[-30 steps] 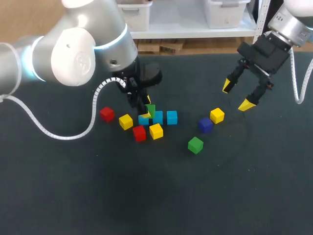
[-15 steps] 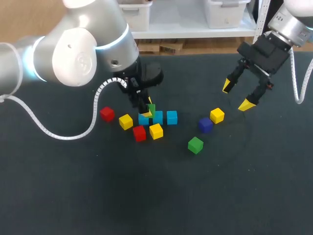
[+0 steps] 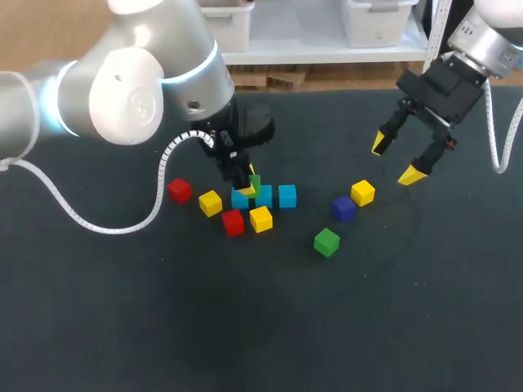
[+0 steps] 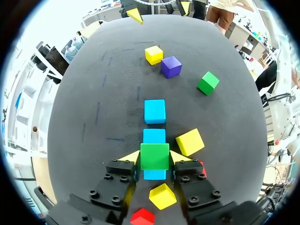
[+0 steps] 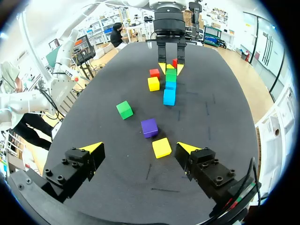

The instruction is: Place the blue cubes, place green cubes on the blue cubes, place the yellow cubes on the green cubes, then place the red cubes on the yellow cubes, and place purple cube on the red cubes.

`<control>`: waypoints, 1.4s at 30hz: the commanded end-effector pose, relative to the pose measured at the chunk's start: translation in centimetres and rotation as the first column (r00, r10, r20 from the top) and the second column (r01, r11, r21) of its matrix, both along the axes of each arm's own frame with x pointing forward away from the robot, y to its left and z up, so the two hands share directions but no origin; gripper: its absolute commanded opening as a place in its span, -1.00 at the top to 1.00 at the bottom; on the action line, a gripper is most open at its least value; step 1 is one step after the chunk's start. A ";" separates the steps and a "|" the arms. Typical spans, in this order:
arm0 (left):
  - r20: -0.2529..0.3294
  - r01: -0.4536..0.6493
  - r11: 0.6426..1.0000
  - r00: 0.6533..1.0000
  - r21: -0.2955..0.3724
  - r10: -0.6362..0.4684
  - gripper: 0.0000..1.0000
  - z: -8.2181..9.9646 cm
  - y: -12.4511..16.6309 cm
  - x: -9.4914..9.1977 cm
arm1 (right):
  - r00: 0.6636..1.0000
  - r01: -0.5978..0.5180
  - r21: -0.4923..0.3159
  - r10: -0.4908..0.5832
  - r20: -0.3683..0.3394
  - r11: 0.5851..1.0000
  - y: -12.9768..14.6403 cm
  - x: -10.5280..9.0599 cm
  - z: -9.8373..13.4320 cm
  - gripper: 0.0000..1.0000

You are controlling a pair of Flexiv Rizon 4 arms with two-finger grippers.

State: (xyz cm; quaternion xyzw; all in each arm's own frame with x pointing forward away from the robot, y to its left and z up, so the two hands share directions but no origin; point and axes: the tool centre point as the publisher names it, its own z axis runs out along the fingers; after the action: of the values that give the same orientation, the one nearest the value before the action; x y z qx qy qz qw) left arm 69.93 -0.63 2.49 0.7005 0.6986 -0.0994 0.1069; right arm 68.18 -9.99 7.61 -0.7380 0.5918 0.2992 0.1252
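The left gripper [image 4: 154, 158] pinches a green cube [image 4: 154, 154] from both sides with its yellow tips. The green cube is right over the gap between two blue cubes [image 4: 154, 175], in a row of blue ones. The right gripper [image 5: 139, 147] is spread wide and holds nothing. It hangs near a yellow cube [image 5: 161, 147] and a purple cube [image 5: 149, 127].

A robotics lab: left arm [image 3: 131, 90] from ten o'clock and right arm [image 3: 484, 41] from two o'clock hang over a dark desk [image 3: 409, 327] scattered with small coloured cubes [image 3: 261, 218].
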 end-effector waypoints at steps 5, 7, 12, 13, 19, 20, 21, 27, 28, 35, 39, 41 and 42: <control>-0.001 -0.006 1.000 1.000 0.005 0.006 0.21 -0.1 0.0 0.1 | 1.000 -0.002 0.002 0.002 -0.001 1.000 0.0 0.1 0.0 -1.00; -0.001 -0.007 1.000 1.000 0.006 0.007 0.06 0.0 0.0 0.1 | 1.000 -0.002 0.002 0.002 -0.001 1.000 0.0 0.1 0.0 -1.00; 0.002 -0.012 1.000 1.000 0.006 0.012 -1.00 0.4 0.3 0.0 | 1.000 -0.002 0.002 0.002 -0.001 1.000 0.0 0.1 0.0 -1.00; 0.007 -0.015 1.000 1.000 0.004 0.015 -1.00 0.6 0.4 0.0 | 1.000 -0.002 0.002 0.002 -0.001 1.000 0.0 0.1 0.0 -1.00; 0.028 -0.073 0.997 0.997 -0.011 0.073 -1.00 1.9 1.7 -1.0 | 1.000 -0.002 0.002 0.002 -0.001 1.000 0.0 0.1 0.0 -1.00; 0.031 -0.080 0.997 0.996 -0.013 0.081 -1.00 2.1 2.1 -1.3 | 1.000 -0.002 0.002 0.002 -0.001 1.000 0.0 0.1 0.0 -1.00; 0.034 -0.089 0.996 0.995 -0.019 0.090 -1.00 2.3 2.5 -1.7 | 1.000 -0.002 0.002 0.002 -0.001 1.000 0.0 0.1 0.0 -1.00; 0.045 -0.134 0.990 0.990 -0.038 0.135 -1.00 2.6 5.0 -4.3 | 1.000 -0.002 0.002 0.002 -0.001 1.000 0.0 0.1 0.0 -1.00; 0.042 -0.149 0.988 0.988 -0.048 0.151 -1.00 2.6 5.6 -4.8 | 1.000 -0.002 0.002 0.002 -0.001 1.000 0.0 0.1 0.0 -1.00; 0.044 -0.210 0.974 0.976 -0.084 0.215 -1.00 3.0 8.7 -6.7 | 1.000 -0.002 0.002 0.002 -0.001 1.000 0.0 0.1 0.0 -1.00; 0.052 -0.216 0.972 0.974 -0.091 0.222 -1.00 3.3 10.2 -7.8 | 1.000 -0.002 0.002 0.002 -0.001 1.000 0.0 0.1 0.0 -1.00; 0.051 -0.222 0.970 0.972 -0.099 0.228 -1.00 3.3 10.9 -8.3 | 1.000 -0.002 0.002 0.002 -0.001 1.000 0.0 0.1 0.0 -1.00; 0.048 -0.224 0.968 0.972 -0.114 0.231 -1.00 3.3 11.3 -8.5 | 1.000 -0.002 0.002 0.002 -0.001 1.000 0.0 0.1 0.0 -1.00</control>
State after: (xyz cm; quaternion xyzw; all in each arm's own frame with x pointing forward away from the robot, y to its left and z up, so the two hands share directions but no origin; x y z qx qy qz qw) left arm 62.84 9.02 5.58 0.6192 0.7682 -0.0936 0.1330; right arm 68.18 -9.99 7.61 -0.7379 0.5918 0.2992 0.1252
